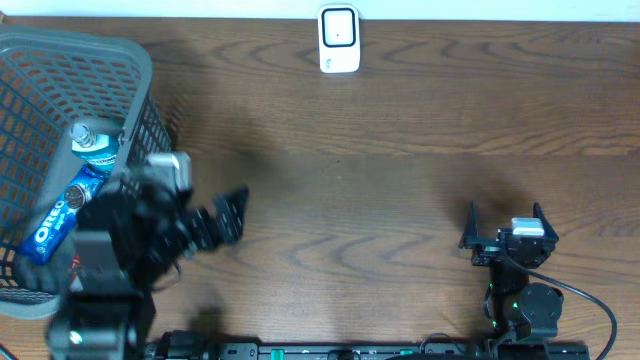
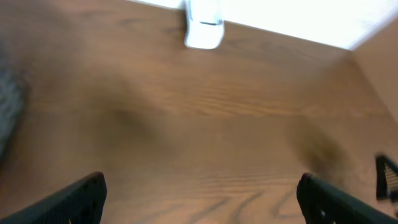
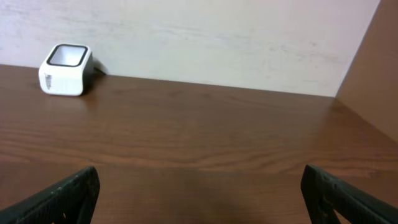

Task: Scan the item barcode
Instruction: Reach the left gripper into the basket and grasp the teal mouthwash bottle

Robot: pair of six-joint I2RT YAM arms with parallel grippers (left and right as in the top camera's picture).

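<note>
At nine o'clock on the table [image 1: 400,140], a grey basket [image 1: 40,70] holds a blue cookie pack [image 1: 62,212] and a bottle [image 1: 92,142]. At eight o'clock, just beside the basket, the left gripper [image 1: 230,217] hangs with its jaws wide apart, holding nothing. At four o'clock the right gripper [image 1: 504,212] also stands spread and empty. A white scanner [image 1: 339,40] sits at twelve o'clock, well apart from both.
</note>
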